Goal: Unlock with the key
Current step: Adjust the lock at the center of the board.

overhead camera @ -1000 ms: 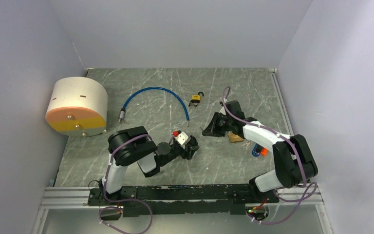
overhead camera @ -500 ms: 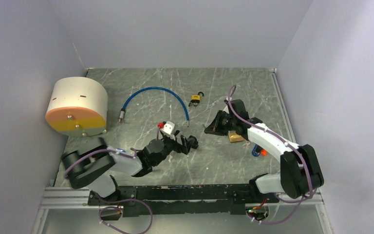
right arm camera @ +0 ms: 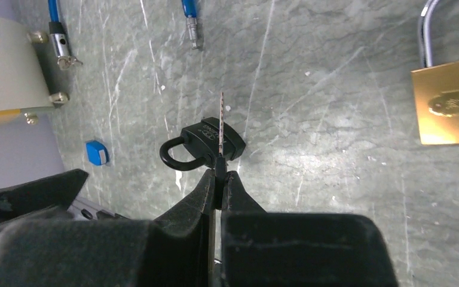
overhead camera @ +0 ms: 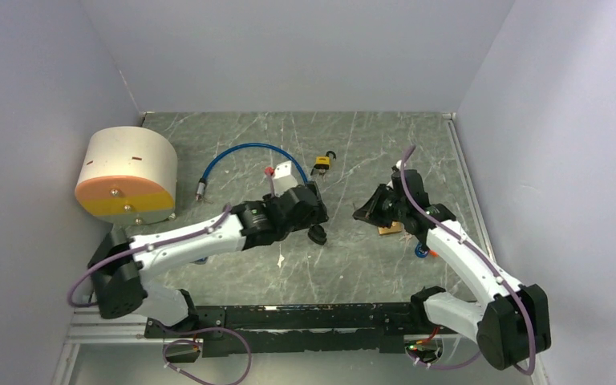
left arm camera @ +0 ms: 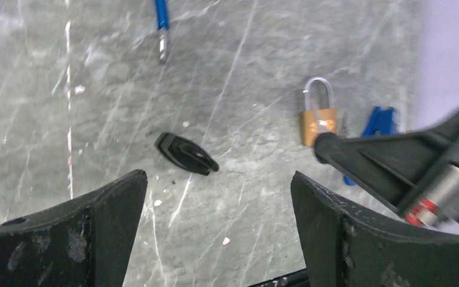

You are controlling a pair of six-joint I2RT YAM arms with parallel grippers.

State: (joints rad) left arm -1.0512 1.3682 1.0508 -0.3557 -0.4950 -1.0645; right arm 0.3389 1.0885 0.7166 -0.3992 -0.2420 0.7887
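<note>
The right gripper (right arm camera: 220, 176) is clenched on a thin silver metal key (right arm camera: 221, 125), whose blade sticks out past the fingertips. Seen from the right wrist, the blade is lined up across the body of a small black padlock (right arm camera: 206, 143), but the key is not seated in it. From above, the right gripper (overhead camera: 365, 212) is seen held clear of the black padlock (overhead camera: 317, 234), off to its right.

The left gripper (left arm camera: 218, 179) is released, its two black fingers (left arm camera: 95, 233) spread wide with nothing between them. The black padlock (left arm camera: 186, 153) lies flat on the grey marbled surface (overhead camera: 353, 273) just ahead of the gap between those fingers, untouched. Its shackle appears closed.

A brass padlock with a silver shackle (right arm camera: 451, 107) lies on the surface to the right of the black padlock, past the right gripper. A curved blue cable (overhead camera: 253, 148) lies beyond the black padlock, towards the back left. A small yellow and black padlock (overhead camera: 321, 165) lies straight behind the black padlock. A round cream and orange drum (overhead camera: 127, 176) stands well to the left of the black padlock.
</note>
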